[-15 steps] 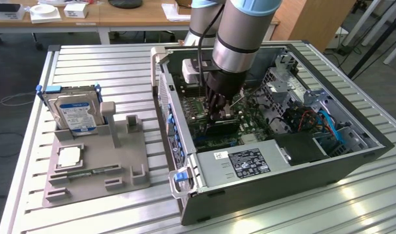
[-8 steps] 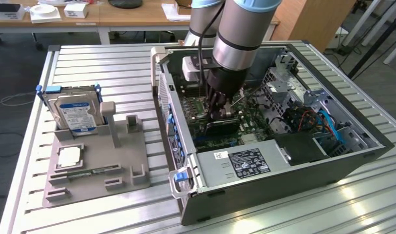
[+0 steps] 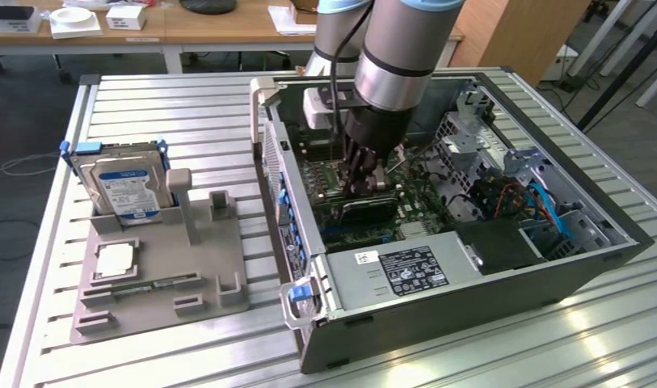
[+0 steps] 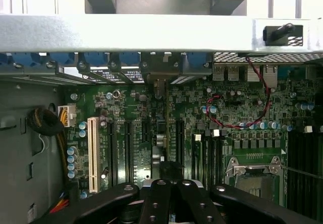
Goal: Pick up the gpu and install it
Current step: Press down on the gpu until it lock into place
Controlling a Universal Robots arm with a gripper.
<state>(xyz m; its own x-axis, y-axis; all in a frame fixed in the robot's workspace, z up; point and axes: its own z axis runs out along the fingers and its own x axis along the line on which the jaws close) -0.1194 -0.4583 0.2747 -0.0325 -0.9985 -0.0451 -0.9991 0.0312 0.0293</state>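
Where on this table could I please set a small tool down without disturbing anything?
The ribbed table is bare between its far edge and the hard drive, and along the near edge in front of the grey fixture. Inside the computer case it is crowded around the gripper.

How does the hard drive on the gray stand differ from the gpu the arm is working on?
The hard drive stands upright in the gray holder on the table, untouched; the gpu sits inside the computer case, under the shut gripper. The hard drive is silver with a blue-white label; the gpu looks black.
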